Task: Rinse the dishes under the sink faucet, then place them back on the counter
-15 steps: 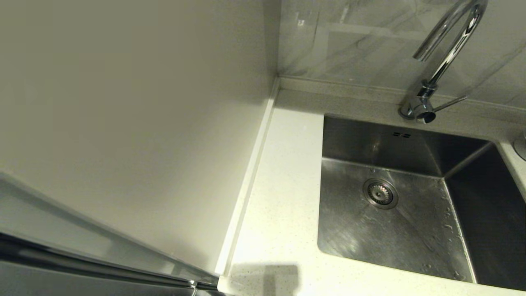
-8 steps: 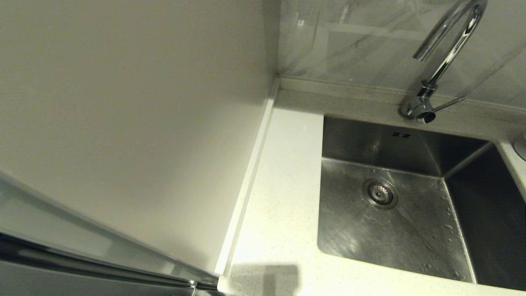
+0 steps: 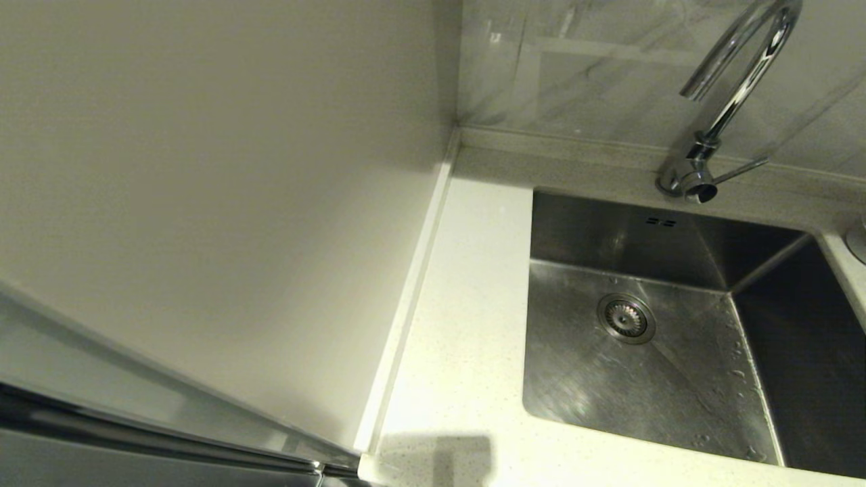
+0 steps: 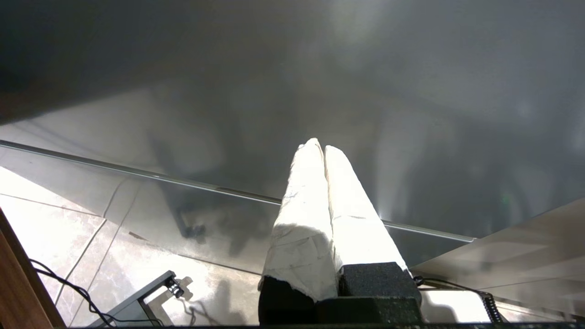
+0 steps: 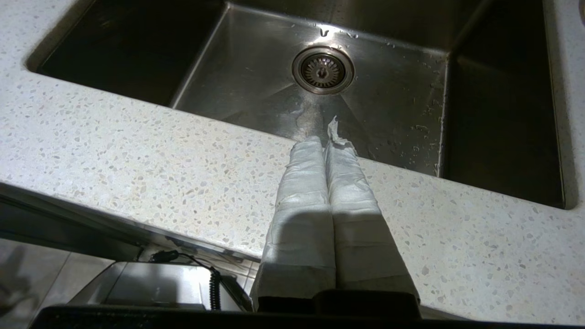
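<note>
Speckled counter [image 3: 467, 325] w/ wet steel sink [image 3: 649, 379]

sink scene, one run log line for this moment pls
sink: no dishes in view | faucet: no water running | right gripper: shut, empty, over counter | left gripper: shut, parked

No readable txt or labels anywhere.
</note>
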Tool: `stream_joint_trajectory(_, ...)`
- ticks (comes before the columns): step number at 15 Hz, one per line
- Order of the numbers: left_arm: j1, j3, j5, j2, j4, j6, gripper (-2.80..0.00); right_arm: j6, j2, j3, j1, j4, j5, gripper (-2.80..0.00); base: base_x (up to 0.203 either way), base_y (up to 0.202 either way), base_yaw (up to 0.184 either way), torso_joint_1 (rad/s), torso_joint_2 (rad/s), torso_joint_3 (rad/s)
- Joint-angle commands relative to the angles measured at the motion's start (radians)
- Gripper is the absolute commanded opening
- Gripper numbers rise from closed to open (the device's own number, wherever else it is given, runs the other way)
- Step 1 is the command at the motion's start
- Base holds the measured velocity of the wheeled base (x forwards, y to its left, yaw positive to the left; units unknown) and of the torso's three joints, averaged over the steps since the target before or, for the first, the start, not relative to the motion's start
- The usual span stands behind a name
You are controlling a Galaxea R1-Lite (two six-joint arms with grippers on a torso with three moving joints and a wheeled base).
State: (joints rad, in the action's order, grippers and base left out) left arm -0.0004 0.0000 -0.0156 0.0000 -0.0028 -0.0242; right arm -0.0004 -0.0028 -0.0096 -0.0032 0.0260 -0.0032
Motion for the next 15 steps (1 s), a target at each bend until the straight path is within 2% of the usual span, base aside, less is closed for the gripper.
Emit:
stream_joint_trajectory(1, 0.0, 0.0, 0.0, -0.004, 0.0, 0.0, -2.8, 0.0, 0.003, 0.0, 0.0, 0.002, 0.0, -2.8, 0.0, 0.0, 0.0, 0.0, 0.0, 0.0)
stream_joint_trajectory(15, 0.0, 0.0, 0.0, -0.004, 0.0, 0.0, -2.8, -0.001, 0.003, 0.0, 0.0, 0.002, 0.0, -2.8, 0.0, 0.0, 0.0, 0.0, 0.0, 0.0)
